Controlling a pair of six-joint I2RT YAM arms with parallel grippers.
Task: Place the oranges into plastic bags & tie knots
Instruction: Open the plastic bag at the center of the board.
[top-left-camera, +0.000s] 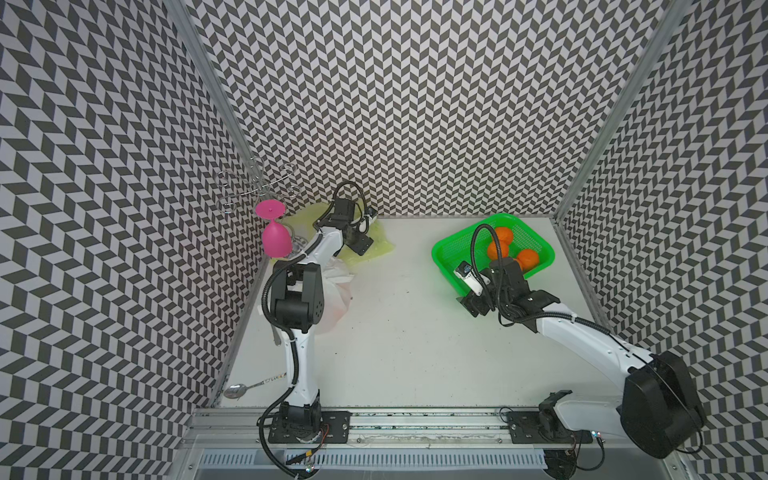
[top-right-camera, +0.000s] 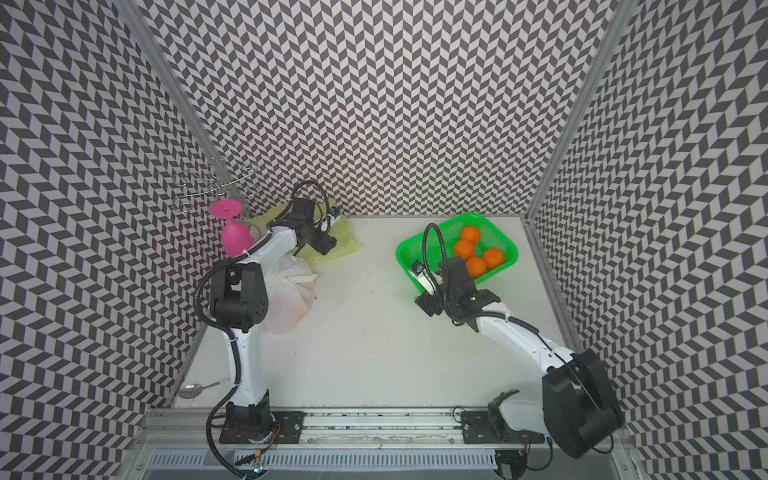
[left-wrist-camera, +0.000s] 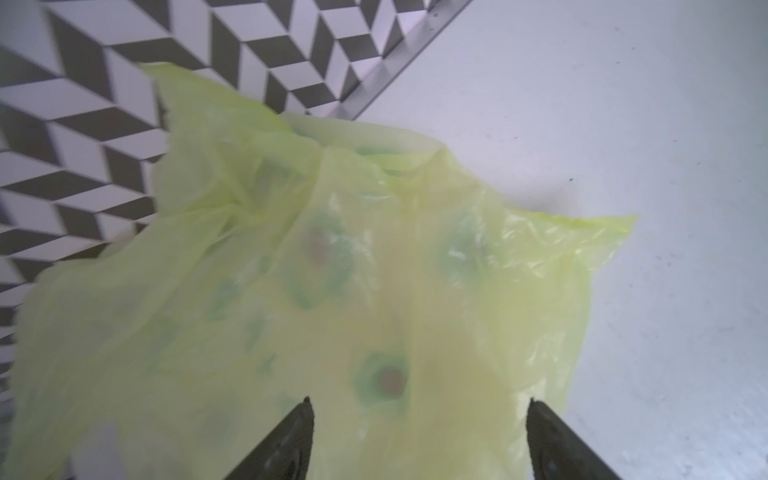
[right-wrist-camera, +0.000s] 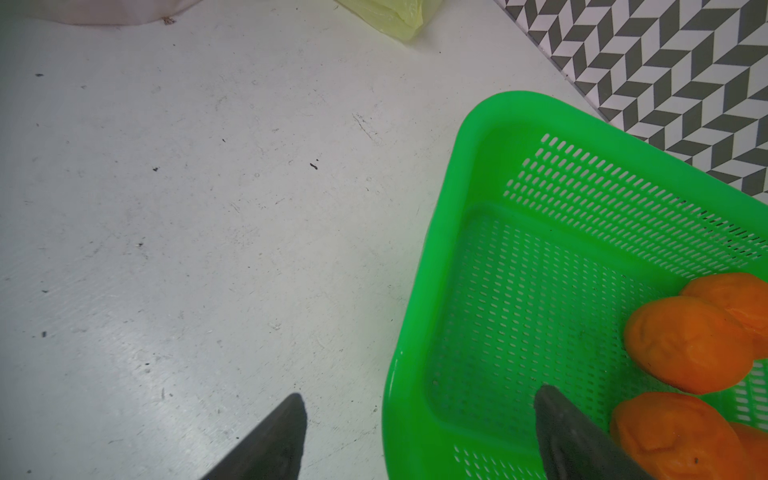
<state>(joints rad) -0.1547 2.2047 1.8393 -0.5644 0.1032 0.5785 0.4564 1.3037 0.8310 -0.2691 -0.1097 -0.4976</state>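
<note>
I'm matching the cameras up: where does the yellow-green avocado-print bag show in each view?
Top view: the yellow-green bag lies far left on the table, by the chevron wall.
Top view: same far-left spot.
Left wrist: it fills the middle, the wall behind it.
Right wrist: only a corner at the picture's edge, across from the green basket.
Shared landmark: the chevron wall.

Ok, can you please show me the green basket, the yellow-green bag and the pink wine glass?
green mesh basket (right-wrist-camera: 440, 249), right wrist view, on its side rim.
yellow-green avocado-print bag (left-wrist-camera: 374, 291), left wrist view, on its middle panel.
pink wine glass (top-left-camera: 276, 243), in a top view, on its bowl.
</note>
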